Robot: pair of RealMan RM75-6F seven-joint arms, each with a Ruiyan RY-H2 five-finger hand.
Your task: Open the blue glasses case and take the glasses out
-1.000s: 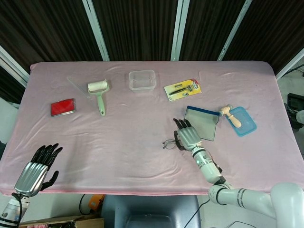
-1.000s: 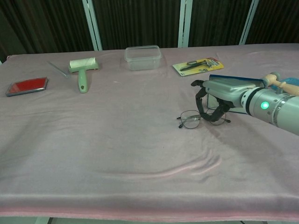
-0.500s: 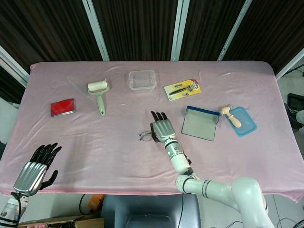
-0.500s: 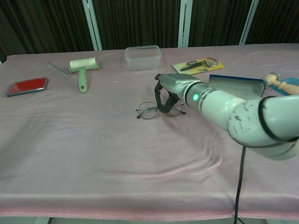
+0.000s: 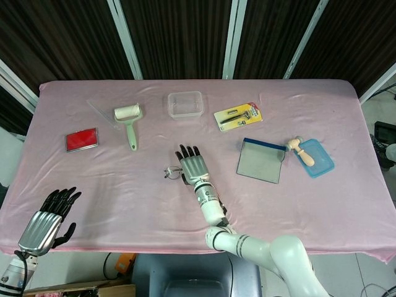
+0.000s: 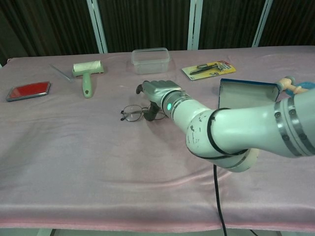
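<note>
The blue glasses case (image 5: 260, 161) lies open at the right of the pink table, its grey inside facing up; the chest view shows it (image 6: 247, 91) behind my right forearm. My right hand (image 5: 193, 166) reaches out over the middle of the table and holds the thin-framed glasses (image 5: 171, 172) by their right side. In the chest view its thumb reaches down to the glasses (image 6: 131, 114), which are at the cloth. My left hand (image 5: 47, 218) hangs off the table's front left corner, fingers apart and holding nothing.
A lint roller (image 5: 129, 121) and a red flat case (image 5: 81, 140) lie at the left. A clear plastic box (image 5: 185, 104) and a carded razor pack (image 5: 237, 116) sit at the back. A blue tray (image 5: 317, 158) with a wooden tool (image 5: 301, 151) is far right.
My right hand has swept left from beside the open case to the middle of the table, taking the glasses with it. The left hand has stayed put.
</note>
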